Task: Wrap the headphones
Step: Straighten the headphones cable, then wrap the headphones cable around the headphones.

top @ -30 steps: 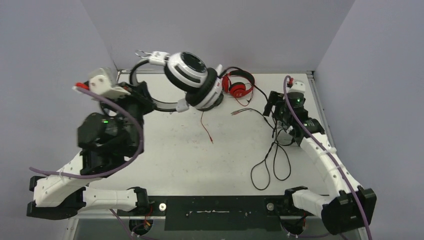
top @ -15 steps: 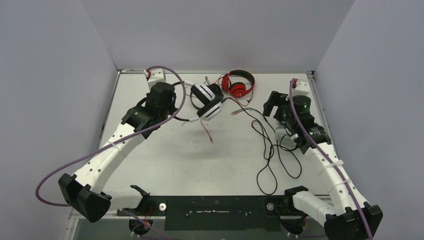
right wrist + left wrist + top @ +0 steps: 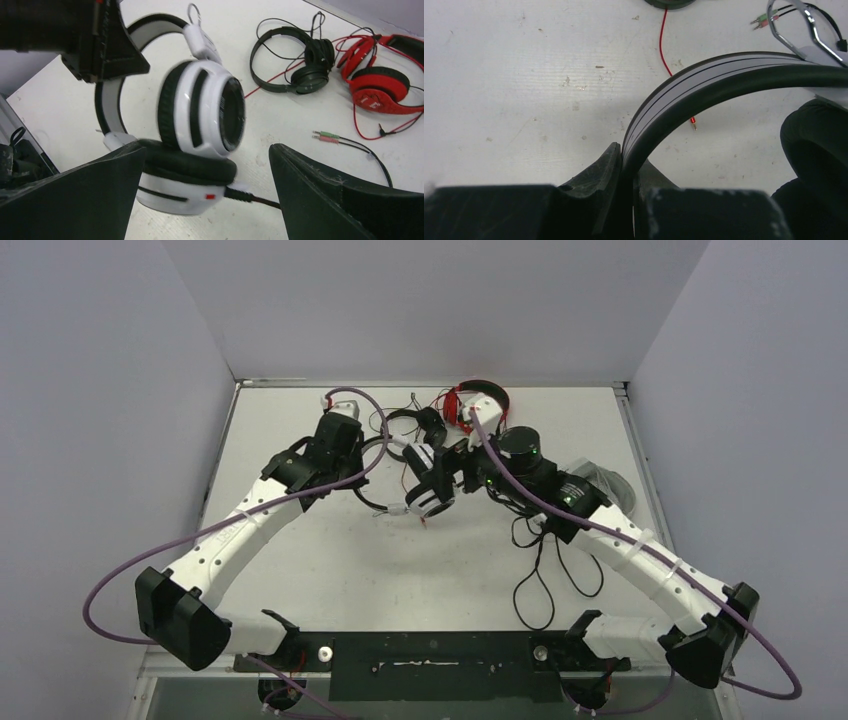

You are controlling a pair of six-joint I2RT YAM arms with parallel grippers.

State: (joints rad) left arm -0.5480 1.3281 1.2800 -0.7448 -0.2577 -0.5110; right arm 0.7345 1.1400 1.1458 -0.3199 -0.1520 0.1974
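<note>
Item: white-and-black headphones [image 3: 200,115], held at the centre of the table [image 3: 400,580], towards the far side.
Left gripper [image 3: 628,160]: clamped tight on their headband [image 3: 704,85].
Right gripper [image 3: 206,147]: jaws spread wide, one on either side of the earcups, gripping nothing.
Black headphones [image 3: 295,65], red headphones [image 3: 380,85]: lying side by side on the table at the far edge, the red pair to the right.
Green and pink plugs [image 3: 325,136]: loose on the table near the red pair.

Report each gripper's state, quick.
Left gripper: shut on the headband of the white-and-black headphones.
Right gripper: open, jaws either side of those headphones, gripping nothing.
</note>
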